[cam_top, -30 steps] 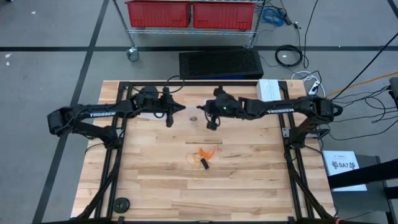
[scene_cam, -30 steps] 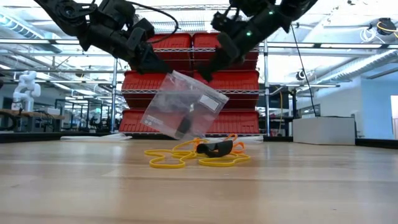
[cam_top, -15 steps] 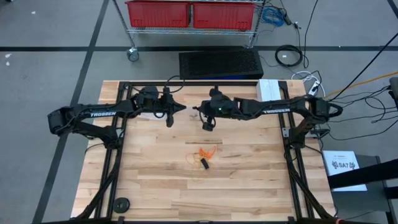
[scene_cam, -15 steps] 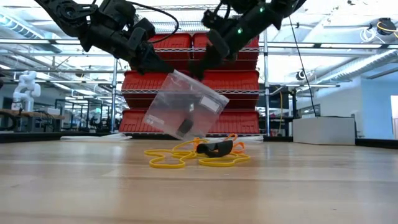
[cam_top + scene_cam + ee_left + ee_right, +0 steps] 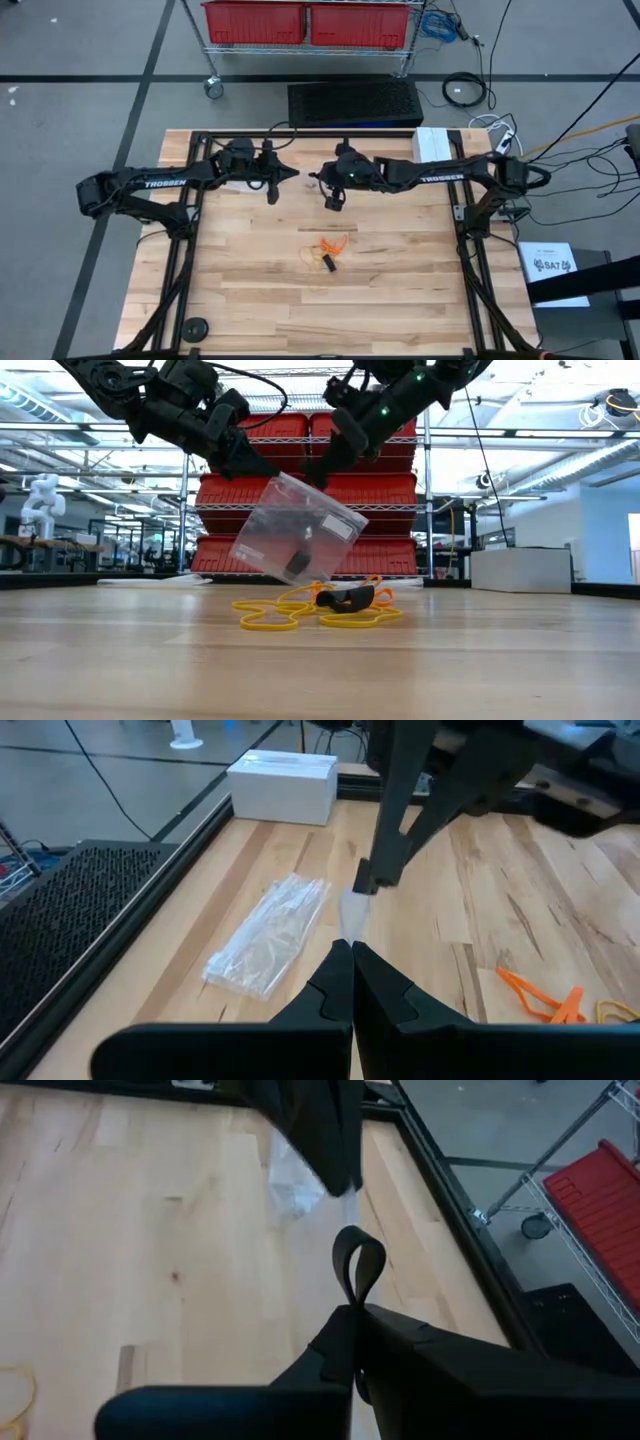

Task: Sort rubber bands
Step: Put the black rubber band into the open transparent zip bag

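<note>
A clear plastic bag (image 5: pixel 290 530) hangs tilted above the table's far middle, with dark bits (image 5: pixel 300 560) inside it. My left gripper (image 5: pixel 270 472) is shut on its top. My right gripper (image 5: pixel 318 472) stands close beside that top, shut on a black rubber band (image 5: pixel 358 1265). More rubber bands lie loose on the wood at mid-table (image 5: pixel 325 250): yellow loops (image 5: pixel 265 622), orange ones (image 5: pixel 350 588) and a black clump (image 5: pixel 345 600). My left gripper pinches the bag's top edge (image 5: pixel 352 918) between its two shut fingers, coming from the table's left and slanting a little down. The bag hangs below the fingers, tilted and clear of the table. My right gripper pinches one end of the black band between its fingertips (image 5: pixel 340 1330). The rest of the band stands out past them as a small open loop (image 5: pixel 358 1260), lifted clear. The fingers slant down from the table's right, toward the bag's top.
A second clear bag (image 5: pixel 265 935) lies flat on the wood near the far edge. A white box (image 5: pixel 432 143) stands at the far right corner and a black disc (image 5: pixel 195 328) at the near left. Bare wood surrounds the loose bands.
My right gripper, with the black band, has edged toward the table's left and closer to the bag's top in my left gripper. The bag and the loose bands have stayed where they were.
</note>
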Available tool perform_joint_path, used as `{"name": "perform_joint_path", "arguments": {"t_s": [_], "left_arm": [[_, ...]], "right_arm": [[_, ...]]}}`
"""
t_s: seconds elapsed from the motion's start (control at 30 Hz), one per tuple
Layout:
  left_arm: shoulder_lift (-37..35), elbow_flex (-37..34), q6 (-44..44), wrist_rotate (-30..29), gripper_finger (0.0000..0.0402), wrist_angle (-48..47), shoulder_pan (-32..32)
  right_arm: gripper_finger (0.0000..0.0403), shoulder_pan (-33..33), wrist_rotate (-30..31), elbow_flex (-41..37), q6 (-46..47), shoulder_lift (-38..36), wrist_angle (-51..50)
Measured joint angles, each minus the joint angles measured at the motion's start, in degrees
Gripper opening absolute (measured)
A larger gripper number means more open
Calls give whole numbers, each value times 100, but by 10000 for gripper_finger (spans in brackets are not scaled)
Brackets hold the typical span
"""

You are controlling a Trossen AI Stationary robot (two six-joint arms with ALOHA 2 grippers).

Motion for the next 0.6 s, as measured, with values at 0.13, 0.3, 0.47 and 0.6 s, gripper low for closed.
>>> {"name": "perform_joint_path", "arguments": {"t_s": [0.13,0.3,0.47,0.6], "left_arm": [[0,0,0,0,0,-3,0],[0,0,0,0,0,-18,0],[0,0,0,-1,0,-18,-1],[0,0,0,0,0,-19,-2]], "right_arm": [[0,-78,-13,-2,-73,128,1],[0,-196,-22,-2,-125,212,-12],[0,-277,-282,-2,-127,212,40],[0,-314,-289,-2,-130,210,47]]}}
